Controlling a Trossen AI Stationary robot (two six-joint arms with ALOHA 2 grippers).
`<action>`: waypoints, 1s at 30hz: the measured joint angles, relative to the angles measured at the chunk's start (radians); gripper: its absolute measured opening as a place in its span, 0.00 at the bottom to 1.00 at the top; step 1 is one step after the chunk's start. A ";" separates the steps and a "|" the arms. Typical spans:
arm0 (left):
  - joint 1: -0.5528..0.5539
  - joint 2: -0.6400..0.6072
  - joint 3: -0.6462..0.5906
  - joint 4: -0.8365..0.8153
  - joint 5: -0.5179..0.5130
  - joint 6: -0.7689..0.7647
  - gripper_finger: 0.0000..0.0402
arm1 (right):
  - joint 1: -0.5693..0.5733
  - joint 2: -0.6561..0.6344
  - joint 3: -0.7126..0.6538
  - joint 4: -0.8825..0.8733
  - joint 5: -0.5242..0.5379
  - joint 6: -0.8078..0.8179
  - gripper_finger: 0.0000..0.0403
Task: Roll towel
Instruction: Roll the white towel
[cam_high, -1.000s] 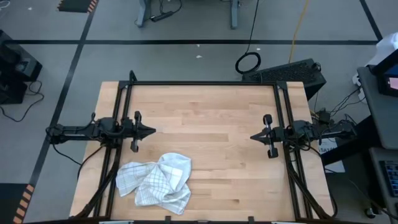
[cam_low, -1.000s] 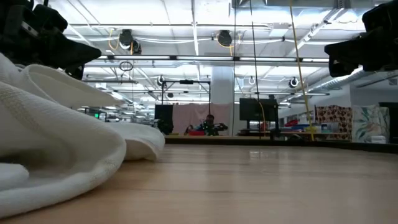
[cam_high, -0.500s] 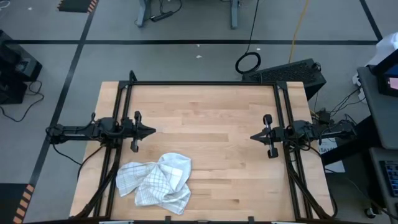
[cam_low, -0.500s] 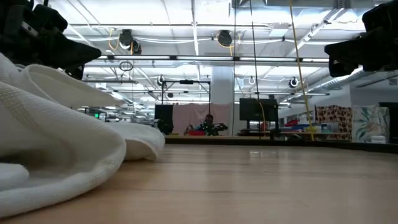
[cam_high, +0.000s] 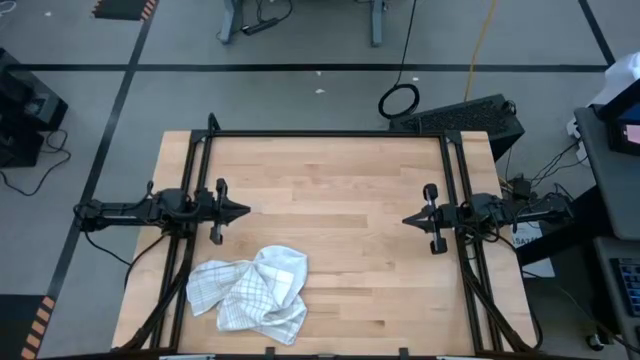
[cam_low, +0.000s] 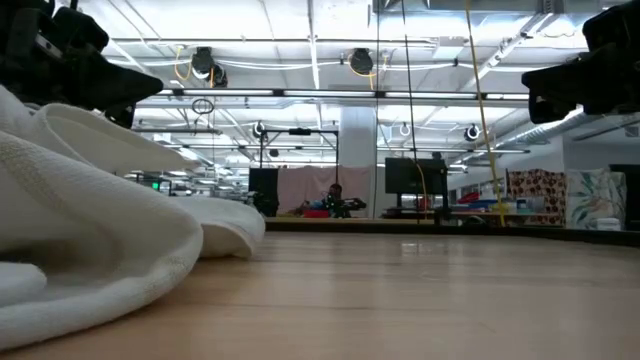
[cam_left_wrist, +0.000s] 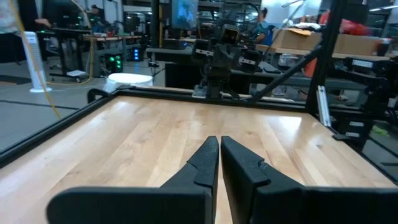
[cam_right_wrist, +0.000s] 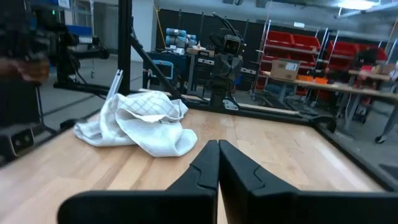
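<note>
Lying crumpled — one towel (cam_high: 248, 294) in front of the left one of two closed end effectors (cam_high: 244, 211) (cam_high: 408, 219).

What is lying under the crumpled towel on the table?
Only the wooden table shows around the towel, which lies in a loose heap. Its folds cover whatever lies beneath, so anything under it cannot be seen.

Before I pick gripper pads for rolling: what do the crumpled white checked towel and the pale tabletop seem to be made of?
The crumpled white grid-checked towel looks like soft woven cloth, matte: it slumps in loose folds. The pale plank tabletop looks like wood with a smooth, faintly glossy finish: grain lines and board joints show.
</note>
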 joint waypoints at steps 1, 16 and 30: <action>0.000 0.000 0.000 0.008 -0.009 -0.003 0.07 | 0.000 0.000 0.000 0.001 0.001 -0.033 0.00; 0.000 0.086 0.192 0.028 0.015 0.056 0.07 | 0.000 0.000 0.000 0.007 0.002 0.030 0.00; 0.000 0.520 0.913 -0.452 -0.005 0.185 0.07 | 0.000 0.000 0.000 0.016 0.001 0.053 0.00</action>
